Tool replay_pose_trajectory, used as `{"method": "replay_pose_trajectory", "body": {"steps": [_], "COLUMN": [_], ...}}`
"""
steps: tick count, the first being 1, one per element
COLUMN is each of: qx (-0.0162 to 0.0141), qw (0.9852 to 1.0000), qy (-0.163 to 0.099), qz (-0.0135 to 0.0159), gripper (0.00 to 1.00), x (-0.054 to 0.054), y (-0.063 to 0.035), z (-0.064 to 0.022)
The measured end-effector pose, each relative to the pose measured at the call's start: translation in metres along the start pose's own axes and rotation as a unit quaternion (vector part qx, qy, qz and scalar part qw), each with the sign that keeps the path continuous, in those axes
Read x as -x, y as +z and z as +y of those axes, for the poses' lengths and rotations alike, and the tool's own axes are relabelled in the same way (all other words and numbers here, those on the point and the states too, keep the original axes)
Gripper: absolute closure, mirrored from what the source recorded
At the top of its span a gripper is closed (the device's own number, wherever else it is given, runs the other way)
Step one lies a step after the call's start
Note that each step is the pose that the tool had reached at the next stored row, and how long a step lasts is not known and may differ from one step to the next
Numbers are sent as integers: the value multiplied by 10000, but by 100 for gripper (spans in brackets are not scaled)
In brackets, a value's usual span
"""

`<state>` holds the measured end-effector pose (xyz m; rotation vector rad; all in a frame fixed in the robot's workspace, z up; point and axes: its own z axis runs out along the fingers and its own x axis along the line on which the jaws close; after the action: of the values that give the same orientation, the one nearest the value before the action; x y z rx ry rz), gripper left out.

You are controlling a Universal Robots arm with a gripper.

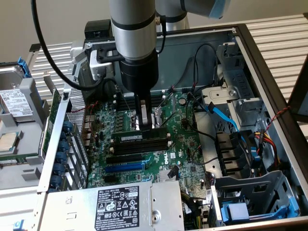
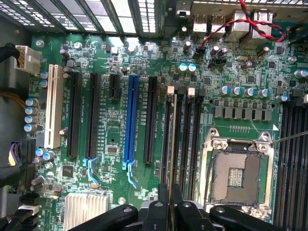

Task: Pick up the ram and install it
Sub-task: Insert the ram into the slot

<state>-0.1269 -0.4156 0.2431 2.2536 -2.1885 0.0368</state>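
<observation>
Closest to me in the exterior view sits the power supply (image 1: 118, 204) with its white-printed label, and just past it the blue slot (image 1: 124, 167) on the green motherboard (image 1: 180, 144). Beyond that lie the long black memory slots (image 1: 144, 146), and the ram (image 1: 132, 137) stands on edge along them, pale label facing me; I can't tell whether it is fully seated or in which slot. The gripper (image 1: 146, 126) comes straight down onto it, fingers pinched on the ram's top edge. From the wrist I see the fingers (image 2: 162, 199) clamping the strip edge-on, with the CPU socket (image 2: 237, 173) beside the slots.
</observation>
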Motion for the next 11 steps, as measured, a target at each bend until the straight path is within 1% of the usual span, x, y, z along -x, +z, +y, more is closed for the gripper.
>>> {"method": "replay_pose_trajectory", "body": {"steps": [1, 2, 5, 11], "qx": [-6, -21, -50, -54], "qw": [10000, 10000, 10000, 10000], "qy": [0, 1, 2, 1], "qz": [0, 0, 1, 0], "gripper": [86, 86, 86, 86], "x": [-1, -2, -2, -2], "y": [4, 8, 18, 37], "z": [0, 0, 5, 9]}}
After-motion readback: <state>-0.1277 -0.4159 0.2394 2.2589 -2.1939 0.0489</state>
